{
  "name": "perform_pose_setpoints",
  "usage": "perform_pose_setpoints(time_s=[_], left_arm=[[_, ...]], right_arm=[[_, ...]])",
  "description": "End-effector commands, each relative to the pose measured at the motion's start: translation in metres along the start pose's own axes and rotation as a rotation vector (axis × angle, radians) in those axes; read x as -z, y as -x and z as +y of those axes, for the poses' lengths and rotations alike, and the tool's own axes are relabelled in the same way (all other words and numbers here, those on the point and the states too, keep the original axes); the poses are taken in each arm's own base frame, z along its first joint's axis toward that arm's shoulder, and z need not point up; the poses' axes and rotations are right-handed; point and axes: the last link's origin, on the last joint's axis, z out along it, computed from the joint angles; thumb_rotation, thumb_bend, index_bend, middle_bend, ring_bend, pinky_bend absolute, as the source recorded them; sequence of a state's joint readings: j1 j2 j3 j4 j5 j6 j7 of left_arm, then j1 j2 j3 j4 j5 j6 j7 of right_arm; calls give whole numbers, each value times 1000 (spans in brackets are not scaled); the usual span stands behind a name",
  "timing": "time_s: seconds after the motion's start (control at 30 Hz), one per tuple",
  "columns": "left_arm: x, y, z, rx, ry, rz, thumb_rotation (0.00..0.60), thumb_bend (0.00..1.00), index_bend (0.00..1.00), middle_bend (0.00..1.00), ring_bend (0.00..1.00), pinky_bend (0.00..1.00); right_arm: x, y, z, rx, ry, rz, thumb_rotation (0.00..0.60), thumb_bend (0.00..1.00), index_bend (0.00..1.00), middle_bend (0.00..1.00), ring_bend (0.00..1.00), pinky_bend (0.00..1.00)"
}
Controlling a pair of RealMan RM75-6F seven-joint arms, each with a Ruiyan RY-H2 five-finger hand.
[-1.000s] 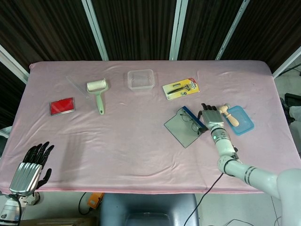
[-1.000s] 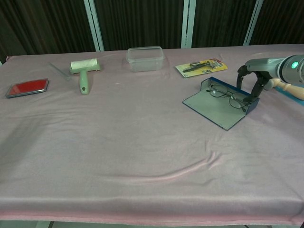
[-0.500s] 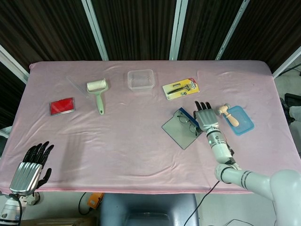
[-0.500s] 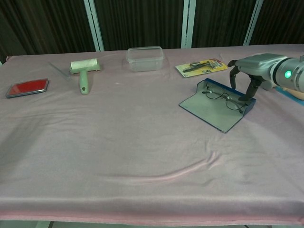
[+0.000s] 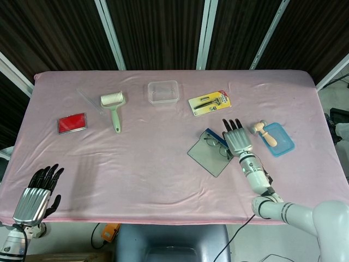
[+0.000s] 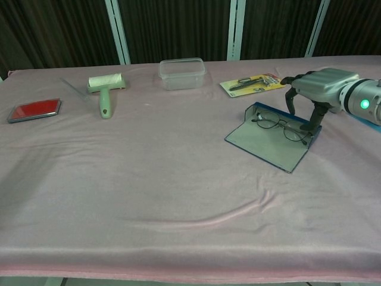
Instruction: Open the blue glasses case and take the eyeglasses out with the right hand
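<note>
1. Left hand [image 5: 37, 196] hangs idle, fingers apart and empty, at the near bench [image 6: 149, 196] edge.
2. Blue glasses case [image 6: 271, 140] lies open, flap flat, exposing the eyeglasses [image 6: 280, 127].
3. Right hand [image 6: 315, 92] arches beside them, fingers spread downward, gripping the case's rim at its right end, turning the case on the cloth.

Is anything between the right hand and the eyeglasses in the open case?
Nothing visible. The blue glasses case lies open, its lid flat on the cloth, and the eyeglasses sit exposed inside. The right hand arches beside them at the case's right end, fingers pointing down.
</note>
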State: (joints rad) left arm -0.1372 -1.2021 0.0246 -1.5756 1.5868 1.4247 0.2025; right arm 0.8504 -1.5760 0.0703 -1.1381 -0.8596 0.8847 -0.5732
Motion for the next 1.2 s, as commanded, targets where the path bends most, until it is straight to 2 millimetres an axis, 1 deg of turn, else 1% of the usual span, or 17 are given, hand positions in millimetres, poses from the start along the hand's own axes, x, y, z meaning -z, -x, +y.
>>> perform_pose_setpoints(time_s=[0.03, 0.27, 0.53, 0.77, 0.97, 1.07, 1.2], left_arm=[[0, 0, 0, 0, -1, 2, 600, 431, 0, 0, 0, 110], [-2, 2, 0, -6, -6, -5, 600, 431, 0, 0, 0, 110], [-3, 3, 1, -12, -12, -8, 600, 430, 0, 0, 0, 110], [-4, 4, 1, -15, -13, -12, 600, 431, 0, 0, 0, 110], [-5, 6, 2, -21, -14, -16, 600, 430, 0, 0, 0, 111], [-5, 6, 2, -24, -14, -17, 600, 430, 0, 0, 0, 111], [-5, 7, 3, -27, -16, -20, 600, 432, 0, 0, 0, 110]], right_arm=[[2, 3, -1, 36, -34, 29, 600, 393, 585, 104, 28, 52], [4, 8, 2, 119, -95, 92, 600, 407, 604, 104, 28, 37], [-1, 12, 6, 172, -138, 131, 600, 433, 613, 104, 29, 24], [-6, 13, 16, 248, -143, 188, 600, 436, 607, 104, 29, 24], [-17, 8, 19, 305, -141, 226, 600, 430, 582, 104, 29, 24], [-24, 3, 18, 359, -138, 257, 600, 394, 582, 104, 29, 24], [-31, -1, 17, 353, -122, 274, 600, 368, 563, 104, 29, 24]])
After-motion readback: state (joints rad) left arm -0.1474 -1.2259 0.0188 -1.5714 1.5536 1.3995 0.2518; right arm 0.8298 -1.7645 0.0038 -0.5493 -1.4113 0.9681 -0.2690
